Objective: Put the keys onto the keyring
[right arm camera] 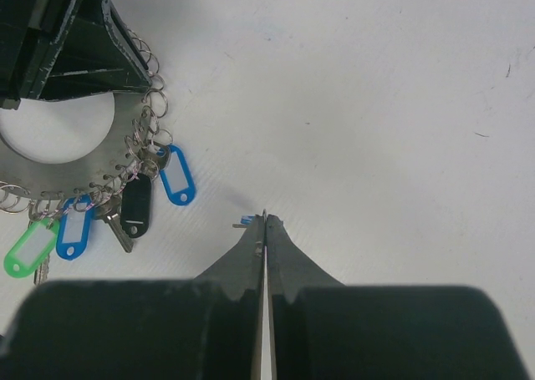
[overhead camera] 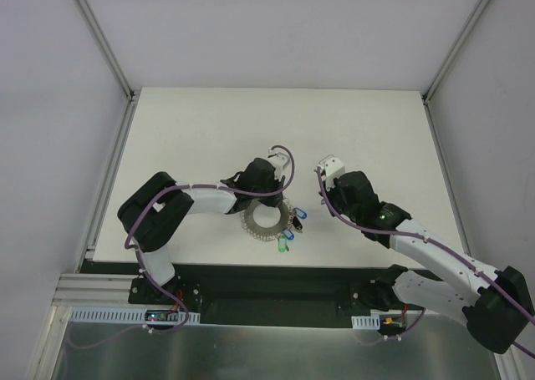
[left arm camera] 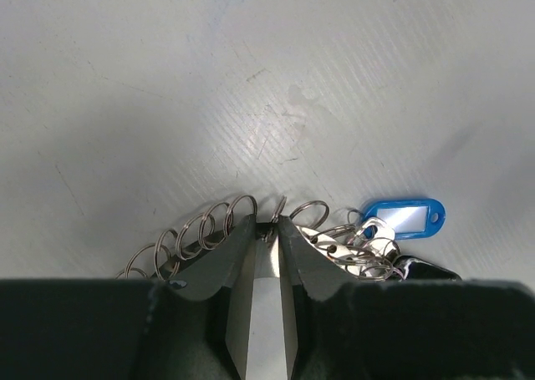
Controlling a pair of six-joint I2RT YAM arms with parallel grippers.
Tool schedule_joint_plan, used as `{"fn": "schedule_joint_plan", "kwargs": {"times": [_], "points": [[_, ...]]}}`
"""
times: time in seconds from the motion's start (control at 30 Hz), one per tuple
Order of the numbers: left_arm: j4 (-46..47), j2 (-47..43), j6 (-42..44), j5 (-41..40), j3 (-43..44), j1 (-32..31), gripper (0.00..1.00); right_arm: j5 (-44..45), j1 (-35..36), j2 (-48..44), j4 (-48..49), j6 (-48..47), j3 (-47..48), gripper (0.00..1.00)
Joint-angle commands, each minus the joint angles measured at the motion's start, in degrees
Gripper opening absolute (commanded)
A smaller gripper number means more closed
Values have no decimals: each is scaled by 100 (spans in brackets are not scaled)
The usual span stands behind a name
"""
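Roughly at the middle of the table (overhead camera: pixel 209 129): keyring (overhead camera: pixel 255 226), flat on the white surface, with bare tabletop inside its open centre. Bears small wire loops (left arm camera: pixel 209 223) all round the outer edge.

At the far rim, left gripper (left arm camera: pixel 267 228), clamped narrow on the ring's edge (a single thin loop right between the tips, as seen from the left wrist). Grips the rim, with only that thin loop also between the fingers (left arm camera: pixel 238 250). Just right of those fingers in that view: one blue tag and a clump of silver loops and key metal.

On the ring's near-right side, keys (overhead camera: pixel 289 235), already hung from the loops and fanned outward on the table. From the right wrist view, in order along the edge: green tag (right arm camera: pixel 29 250), blue tag (right arm camera: pixel 73 232), bare silver blade (right arm camera: pixel 119 234), dark tag (right arm camera: pixel 136 206), second blue tag (right arm camera: pixel 176 176). All just outside the ring, touching or overlapping neighbours.

Further right, right gripper (right arm camera: pixel 266 223), near the keys but apart from them, clear of ring and tags. Fingers pressed flat together, without a visible gap. Beside the tip, a tiny blue speck (right arm camera: pixel 243 220), too small to identify. Impossible to tell whether held, but the tips are well above the table
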Motion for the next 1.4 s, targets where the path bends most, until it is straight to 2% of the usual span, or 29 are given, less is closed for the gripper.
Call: {"fn": "schedule_joint_plan", "kwargs": {"times": [0.0, 0.07, 0.23, 0.3, 0.43, 0.5, 0.63, 0.87, 1.07, 1.37], "points": [[345, 22, -121, 83, -30, 65, 16, -49, -25, 4, 16, 44, 290, 1], [345, 74, -121, 109, 14, 65, 14, -49, -17, 22, 16, 44, 299, 1], [345, 49, -103, 153, -38, 65, 2, -58, -17, 40, 7, 35, 299, 1], [319, -48, -68, 154, -82, 65, 2, -75, -17, 40, 7, 35, 299, 1], [214, -110, -24, 223, -109, 65, 12, -93, -17, 48, 7, 35, 299, 1], [214, -66, -33, 259, -91, 65, 11, -93, -17, 40, 7, 35, 308, 1], [214, 13, 28, 329, -47, 57, 0, -84, -34, 57, 7, 26, 308, 1], [257, -819, 862, 601, -284, 65, 0, -285, -17, -100, 69, -35, 273, 1], [354, -1857, 2014, 1549, -688, 74, 0, -909, -8, -601, 244, -185, 141, 1], [-269, -3219, 3455, 3473, -1005, 74, 0, -2359, 255, -1507, 394, -720, -105, 1]]}}
